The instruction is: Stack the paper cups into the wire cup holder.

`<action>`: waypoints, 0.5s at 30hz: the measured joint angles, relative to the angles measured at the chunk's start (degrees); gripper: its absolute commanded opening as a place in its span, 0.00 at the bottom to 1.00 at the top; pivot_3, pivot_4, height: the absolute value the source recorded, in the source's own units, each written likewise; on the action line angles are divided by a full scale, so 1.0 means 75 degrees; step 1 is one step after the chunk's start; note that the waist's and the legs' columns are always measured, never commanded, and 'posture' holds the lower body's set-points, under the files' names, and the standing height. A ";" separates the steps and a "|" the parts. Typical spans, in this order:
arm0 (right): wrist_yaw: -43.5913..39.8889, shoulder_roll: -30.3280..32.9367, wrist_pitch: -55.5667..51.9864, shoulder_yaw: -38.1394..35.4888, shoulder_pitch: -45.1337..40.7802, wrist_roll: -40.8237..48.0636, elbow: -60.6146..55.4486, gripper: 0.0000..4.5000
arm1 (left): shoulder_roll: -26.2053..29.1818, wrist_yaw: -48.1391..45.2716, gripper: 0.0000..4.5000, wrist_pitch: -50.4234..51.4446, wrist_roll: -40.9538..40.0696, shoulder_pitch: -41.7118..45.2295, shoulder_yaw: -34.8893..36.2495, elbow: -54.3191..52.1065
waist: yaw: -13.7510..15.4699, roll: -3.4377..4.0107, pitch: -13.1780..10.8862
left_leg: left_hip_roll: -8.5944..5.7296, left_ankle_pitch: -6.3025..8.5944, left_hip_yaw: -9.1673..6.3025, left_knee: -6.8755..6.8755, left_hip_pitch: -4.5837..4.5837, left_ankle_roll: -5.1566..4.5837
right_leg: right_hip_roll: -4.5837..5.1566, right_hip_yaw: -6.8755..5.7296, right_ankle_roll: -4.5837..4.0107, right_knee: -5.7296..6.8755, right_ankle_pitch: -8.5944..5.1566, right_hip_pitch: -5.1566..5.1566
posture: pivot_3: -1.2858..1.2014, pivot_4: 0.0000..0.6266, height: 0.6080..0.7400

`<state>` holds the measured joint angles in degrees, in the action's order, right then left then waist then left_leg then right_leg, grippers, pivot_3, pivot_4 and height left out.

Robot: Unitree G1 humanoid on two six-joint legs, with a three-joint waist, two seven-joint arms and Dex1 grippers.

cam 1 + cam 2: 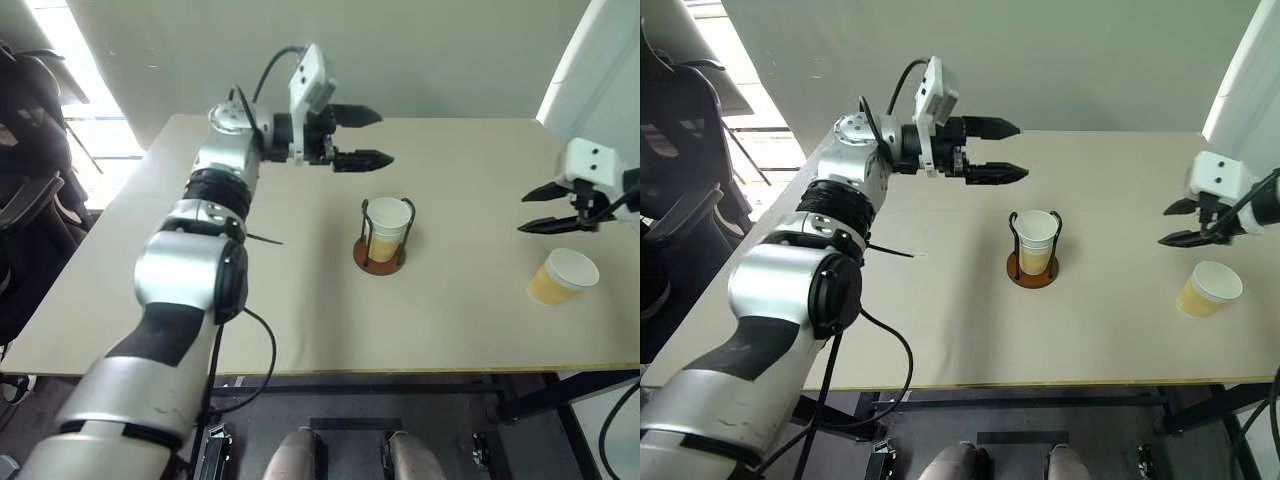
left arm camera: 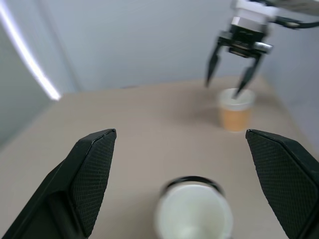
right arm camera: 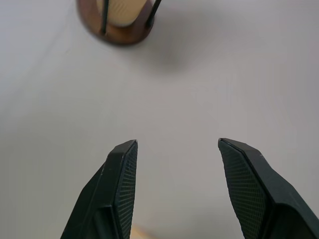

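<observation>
The scene is evenly and brightly lit. Daylight enters from a window (image 1: 70,60) at the upper left of the head views, where the picture is blown out to white. Soft, faint shadows are cast on the desk (image 1: 300,300) beside the wire cup holder (image 1: 381,255). In the left wrist view a bright streak of glare crosses the upper left, and the near paper cup (image 2: 194,214) at the bottom centre is blurred.

Wire cup holder (image 3: 117,22) cut off; cups inside uncountable.
</observation>
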<state>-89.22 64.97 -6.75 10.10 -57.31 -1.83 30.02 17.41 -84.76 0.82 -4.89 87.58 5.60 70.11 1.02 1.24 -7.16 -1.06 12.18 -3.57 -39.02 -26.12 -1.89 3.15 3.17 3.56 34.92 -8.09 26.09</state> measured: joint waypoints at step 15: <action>-0.0372 0.1170 -0.0194 0.0624 0.1424 0.0560 -0.1500 0.58 | -0.0159 -0.0636 0.99 0.0266 -0.0010 -0.0400 -0.0625 -0.0661 | -0.0029 0.0000 0.0000 | 0.0007 -0.0013 0.0052 -0.0008 0.0028 -0.0029 | 0.0011 0.0036 0.0029 -0.0002 -0.0023 -0.0027 | 0.52 0.24 1.00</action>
<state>-92.01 73.75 -8.21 14.78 -46.63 2.37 18.77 16.22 -89.52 2.82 -4.96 84.58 0.91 65.16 0.80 1.24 -7.17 -1.01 12.09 -3.18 -39.08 -25.90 -2.11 3.24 3.44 3.78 34.91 -8.26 25.89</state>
